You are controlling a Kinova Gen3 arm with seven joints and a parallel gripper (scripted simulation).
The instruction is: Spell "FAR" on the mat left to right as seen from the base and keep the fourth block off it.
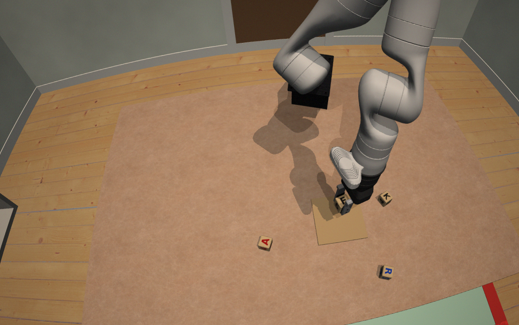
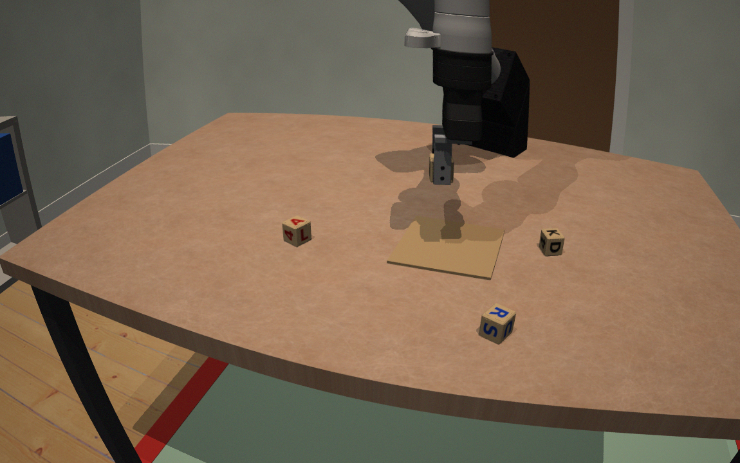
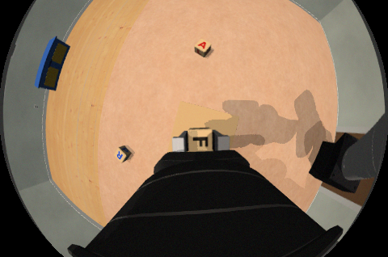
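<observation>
Sitting farthest left on the table (image 2: pixel 130 242), the A block (image 2: pixel 296 231) rests well apart from the mat (image 2: pixel 464 262). Above the mat's far edge, the hand (image 2: pixel 441 166) hangs in the air, its fingers clamped on the F block (image 1: pixel 341 200), letter facing up. Nearer the front edge lies the R block (image 2: pixel 497 323), off the mat. Farthest right stands the K block (image 2: pixel 551 241), just beside the mat.
</observation>
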